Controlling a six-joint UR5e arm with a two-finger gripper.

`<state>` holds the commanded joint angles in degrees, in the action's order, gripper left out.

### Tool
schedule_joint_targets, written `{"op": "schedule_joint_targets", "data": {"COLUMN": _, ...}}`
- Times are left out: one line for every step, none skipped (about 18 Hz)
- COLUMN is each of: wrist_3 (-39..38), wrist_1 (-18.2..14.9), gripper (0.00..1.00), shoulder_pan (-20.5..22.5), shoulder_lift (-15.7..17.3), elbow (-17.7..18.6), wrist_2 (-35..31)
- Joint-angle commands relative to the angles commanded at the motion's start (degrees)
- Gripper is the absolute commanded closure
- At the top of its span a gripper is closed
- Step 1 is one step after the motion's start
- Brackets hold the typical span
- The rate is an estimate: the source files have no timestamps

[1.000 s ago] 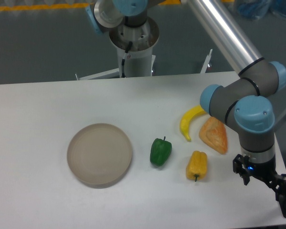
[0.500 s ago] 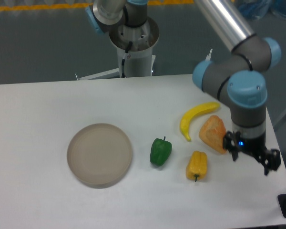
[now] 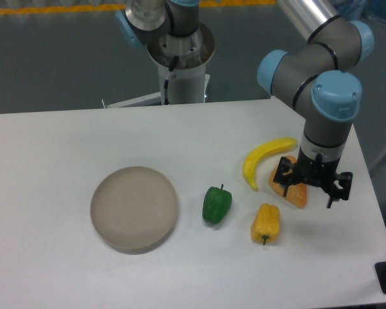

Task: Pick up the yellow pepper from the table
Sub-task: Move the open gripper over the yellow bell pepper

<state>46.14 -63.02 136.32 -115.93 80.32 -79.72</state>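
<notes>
Floor: dark grey, behind the table, with a yellow line along the top edge of the view.
Table [image 3: 64, 141]: large white top filling most of the view; everything below is placed relative to the round plate on it.
Arm [image 3: 321, 71]: grey tube with blue joint caps, entering from the upper right, far to the right of the plate; its wrist points down over the table's right part.
Arm base [image 3: 179, 61]: grey column behind the table's far edge, up and slightly right of the plate.
Plate [image 3: 134, 208]: round, beige, flat on the table, left of centre.
Banana [image 3: 262, 159]: yellow, curved, lying to the right of the plate and a little further back.
Orange slice [image 3: 289, 187]: wedge-shaped, right of the plate, to the right of the banana's lower end, partly covered by the gripper.
Gripper [image 3: 312, 182]: black, above the orange slice, well right of the plate; its fingers look spread apart with nothing between them, though the angle makes the gap hard to judge.
Yellow pepper [image 3: 266, 223]: lying on the table right of the plate, slightly nearer the camera, stem toward the front; apart from the gripper, below and left of it.
Green pepper [image 3: 217, 204]: just right of the plate, between the plate and the yellow pepper.
</notes>
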Motion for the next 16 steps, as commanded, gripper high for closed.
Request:
{"op": "schedule_joint_targets", "data": {"wrist_3": 0.0, "wrist_1": 1.0, "gripper": 0.00, "shoulder_pan": -0.1, "shoulder_lift": -0.3, "elbow": 0.9, "wrist_2": 0.3}}
{"op": "schedule_joint_targets", "data": {"wrist_3": -0.2, "wrist_1": 3.1, "gripper": 0.00, "shoulder_pan": -0.3, "shoulder_lift": -0.9, "elbow": 1.1, "wrist_2": 0.2}}
{"op": "schedule_joint_targets", "data": {"wrist_3": -0.4, "wrist_1": 4.7, "gripper": 0.00, "shoulder_pan": -0.6, "shoulder_lift": -1.3, "elbow": 1.6, "wrist_2": 0.4}}
{"op": "schedule_joint_targets", "data": {"wrist_3": -0.7, "wrist_1": 5.4, "gripper": 0.00, "shoulder_pan": -0.7, "shoulder_lift": -1.4, "elbow": 2.4, "wrist_2": 0.4}}
{"op": "schedule_joint_targets", "data": {"wrist_3": -0.6, "wrist_1": 6.2, "gripper": 0.00, "shoulder_pan": -0.8, "shoulder_lift": -1.4, "elbow": 4.4, "wrist_2": 0.1}}
{"op": "schedule_joint_targets", "data": {"wrist_3": -0.4, "wrist_1": 7.4, "gripper": 0.00, "shoulder_pan": -1.0, "shoulder_lift": -1.3, "elbow": 5.6, "wrist_2": 0.1}}
{"op": "schedule_joint_targets", "data": {"wrist_3": -0.4, "wrist_1": 9.0, "gripper": 0.00, "shoulder_pan": -1.1, "shoulder_lift": -1.3, "elbow": 6.2, "wrist_2": 0.0}}
{"op": "schedule_joint_targets", "data": {"wrist_3": -0.2, "wrist_1": 10.1, "gripper": 0.00, "shoulder_pan": -1.1, "shoulder_lift": -1.4, "elbow": 6.9, "wrist_2": -0.3}}
{"op": "schedule_joint_targets", "data": {"wrist_3": 0.2, "wrist_1": 10.5, "gripper": 0.00, "shoulder_pan": -1.1, "shoulder_lift": -1.4, "elbow": 7.6, "wrist_2": -0.3}}
{"op": "schedule_joint_targets", "data": {"wrist_3": 0.2, "wrist_1": 10.6, "gripper": 0.00, "shoulder_pan": -1.2, "shoulder_lift": -1.4, "elbow": 7.8, "wrist_2": -0.3}}
{"op": "schedule_joint_targets", "data": {"wrist_3": 0.3, "wrist_1": 10.6, "gripper": 0.00, "shoulder_pan": -1.2, "shoulder_lift": -1.5, "elbow": 8.1, "wrist_2": -0.3}}
{"op": "schedule_joint_targets", "data": {"wrist_3": 0.4, "wrist_1": 10.6, "gripper": 0.00, "shoulder_pan": -1.2, "shoulder_lift": -1.5, "elbow": 8.3, "wrist_2": -0.3}}
{"op": "schedule_joint_targets", "data": {"wrist_3": 0.9, "wrist_1": 10.6, "gripper": 0.00, "shoulder_pan": -1.3, "shoulder_lift": -1.4, "elbow": 8.8, "wrist_2": -0.3}}
{"op": "schedule_joint_targets", "data": {"wrist_3": 1.2, "wrist_1": 11.0, "gripper": 0.00, "shoulder_pan": -1.3, "shoulder_lift": -1.4, "elbow": 9.4, "wrist_2": -0.3}}
{"op": "schedule_joint_targets", "data": {"wrist_3": 1.5, "wrist_1": 11.8, "gripper": 0.00, "shoulder_pan": -1.5, "shoulder_lift": -1.4, "elbow": 10.0, "wrist_2": -0.3}}
{"op": "schedule_joint_targets", "data": {"wrist_3": 1.5, "wrist_1": 12.6, "gripper": 0.00, "shoulder_pan": -1.8, "shoulder_lift": -1.4, "elbow": 10.5, "wrist_2": -0.5}}
